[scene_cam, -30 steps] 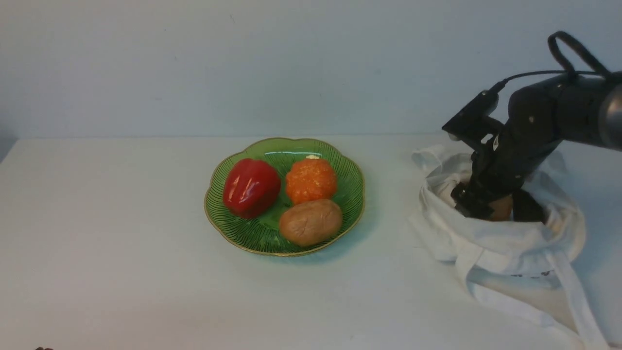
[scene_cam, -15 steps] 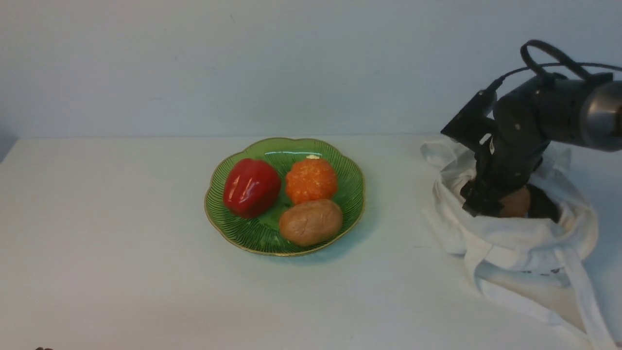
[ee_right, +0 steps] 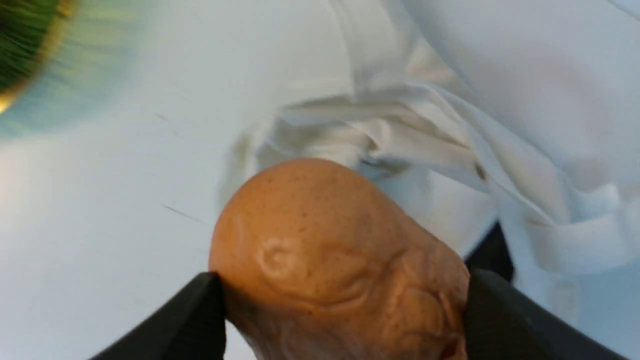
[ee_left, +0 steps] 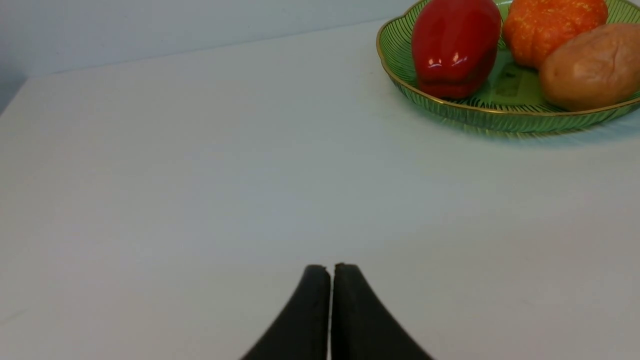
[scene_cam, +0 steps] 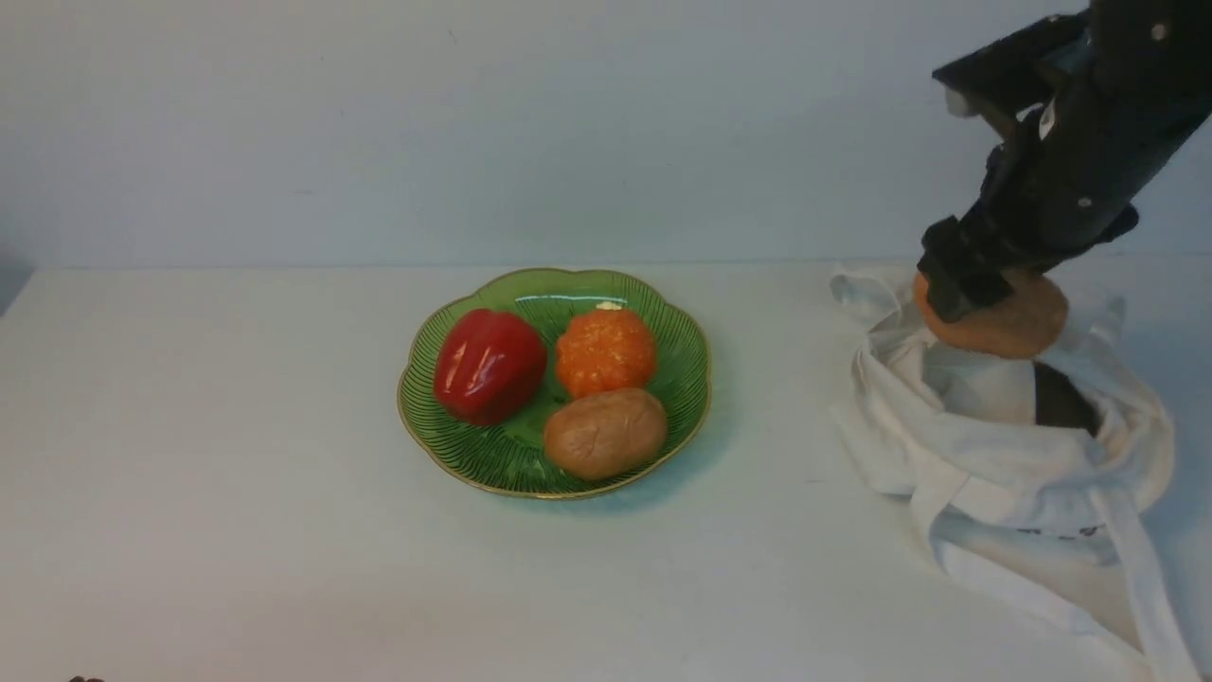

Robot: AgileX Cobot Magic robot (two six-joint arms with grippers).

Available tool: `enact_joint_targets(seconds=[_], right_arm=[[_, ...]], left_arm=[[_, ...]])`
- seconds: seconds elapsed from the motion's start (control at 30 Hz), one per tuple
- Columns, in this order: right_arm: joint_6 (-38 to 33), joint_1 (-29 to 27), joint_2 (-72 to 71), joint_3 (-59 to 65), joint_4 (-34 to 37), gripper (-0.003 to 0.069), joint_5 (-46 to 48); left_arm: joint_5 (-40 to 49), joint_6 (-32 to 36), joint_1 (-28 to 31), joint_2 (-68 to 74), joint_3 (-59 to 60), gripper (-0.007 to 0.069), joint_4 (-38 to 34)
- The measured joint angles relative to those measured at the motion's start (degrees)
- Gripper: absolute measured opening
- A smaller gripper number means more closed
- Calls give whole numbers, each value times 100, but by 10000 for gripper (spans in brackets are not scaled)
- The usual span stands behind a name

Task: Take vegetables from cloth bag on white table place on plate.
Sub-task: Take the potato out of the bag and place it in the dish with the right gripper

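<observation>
1. Front view shows you the right hand [scene_cam: 992, 296] clamped around a tan potato [scene_cam: 1008, 327], held above the cloth bag [scene_cam: 994, 455], well right of the plate [scene_cam: 492, 453].
2. On the plate sit the red pepper [scene_cam: 488, 365], the orange pumpkin [scene_cam: 606, 350] and a second potato [scene_cam: 606, 433].
3. Your left hand [ee_left: 330, 280] is closed and empty over the table [ee_left: 200, 175], apart from the plate.

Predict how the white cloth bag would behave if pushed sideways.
The cloth bag would probably crumple rather than slide whole: its walls sag in soft folds. It looks thin, so likely light. Its loose strap trailing on the table could drag or snag.
</observation>
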Motion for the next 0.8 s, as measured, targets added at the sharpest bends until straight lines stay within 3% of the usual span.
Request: enact_joint_targets(seconds=[0.07, 0.13, 0.37, 0.57, 0.8], right_arm=[[-163, 68, -102, -5, 430, 556, -143], [-707, 310, -180, -5, 1314, 556, -579], [-1578, 1094, 459, -5, 2902, 556, -1779], [-1759, 1655, 1227, -5, 3270, 556, -2592], [-2024, 2063, 1869, -325, 3306, 556, -2894]], left_arm=[[0, 0, 0, 0, 0, -8, 0], [0, 0, 0, 0, 0, -8, 0], [0, 0, 0, 0, 0, -8, 0], [0, 0, 0, 0, 0, -8, 0], [0, 0, 0, 0, 0, -8, 0]])
